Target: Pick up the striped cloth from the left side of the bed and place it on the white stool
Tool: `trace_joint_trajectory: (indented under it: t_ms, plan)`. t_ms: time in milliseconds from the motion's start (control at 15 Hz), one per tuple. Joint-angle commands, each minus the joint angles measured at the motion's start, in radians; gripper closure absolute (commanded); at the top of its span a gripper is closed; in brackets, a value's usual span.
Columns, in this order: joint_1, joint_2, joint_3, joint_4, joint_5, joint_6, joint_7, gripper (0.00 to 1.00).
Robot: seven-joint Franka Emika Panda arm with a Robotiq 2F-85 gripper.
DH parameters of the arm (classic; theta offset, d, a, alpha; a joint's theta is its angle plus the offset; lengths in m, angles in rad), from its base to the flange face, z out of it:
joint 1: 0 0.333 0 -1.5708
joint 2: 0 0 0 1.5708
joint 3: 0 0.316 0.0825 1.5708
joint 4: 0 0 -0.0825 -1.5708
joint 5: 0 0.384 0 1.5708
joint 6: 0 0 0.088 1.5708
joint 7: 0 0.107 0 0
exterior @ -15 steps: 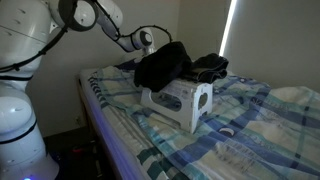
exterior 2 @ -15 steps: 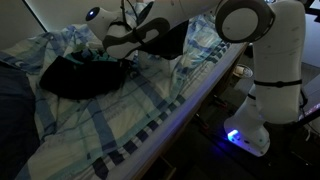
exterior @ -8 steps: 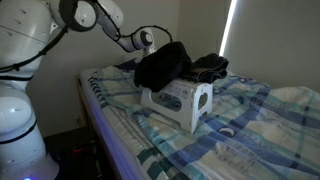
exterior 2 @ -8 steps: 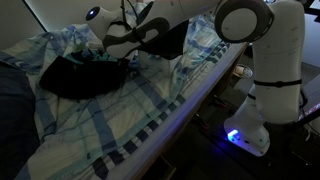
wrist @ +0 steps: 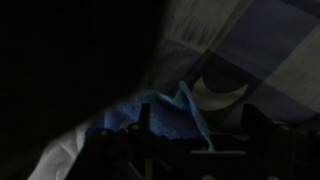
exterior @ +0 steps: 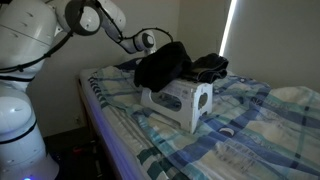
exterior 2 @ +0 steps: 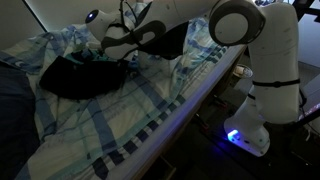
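Gripper (wrist: pixel 196 130) open or closed: open. Striped cloth (wrist: pixel 165 115) at jaws; released at white stool (exterior: pixel 190 100).

The stool (exterior: pixel 185 105) is sitting on the bed (exterior: pixel 240 130), towards its left edge, with a limp cloth (exterior: pixel 160 65) lying over its top. A crumpled garment (exterior: pixel 210 67) is lying just behind the stool, to the right. The robot base (exterior: pixel 20 120) is standing off the bed's left side, with its arm (exterior: pixel 110 30) reaching in over the mattress. In the wrist view, the striped cloth (wrist: pixel 165 115) is lying near, with the bedsheet (wrist: pixel 260 40) spreading beyond it to the far right.
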Motion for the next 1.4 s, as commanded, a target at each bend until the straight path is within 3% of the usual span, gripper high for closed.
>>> trace_joint_trajectory:
  t_ms: [0,533,733,1000,1333]
  plan:
    - [-0.001,0.054,-0.003,0.078,0.015,-0.051,-0.025,0.34]
    - [0.007,0.056,-0.016,0.098,-0.005,-0.033,-0.003,0.93]
    - [0.011,0.022,-0.019,0.083,-0.013,-0.022,0.012,0.99]
    - [0.016,-0.069,-0.017,0.049,-0.028,-0.007,0.032,0.94]
    - [0.011,-0.172,-0.011,0.058,-0.046,0.002,0.041,0.94]
